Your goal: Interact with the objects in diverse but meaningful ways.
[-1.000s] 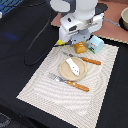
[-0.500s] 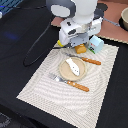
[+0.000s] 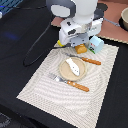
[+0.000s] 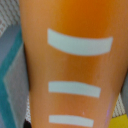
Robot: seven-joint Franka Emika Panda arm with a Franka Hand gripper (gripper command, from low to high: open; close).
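Wrist view filled by orange bread-like block (image 4: 70, 65) with white stripes

arm (image 3: 75, 10): reaching down from above | wrist: low over mat | claw: fingers hidden, state unclear

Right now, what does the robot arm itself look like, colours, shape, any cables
In the exterior view the arm is white and rounded, with dark bands at the joints. Its wrist block is white and boxy, with small dark fittings. A black cable loops from it across the dark table. The gripper's fingers are hidden under the wrist block, and no markings are legible.
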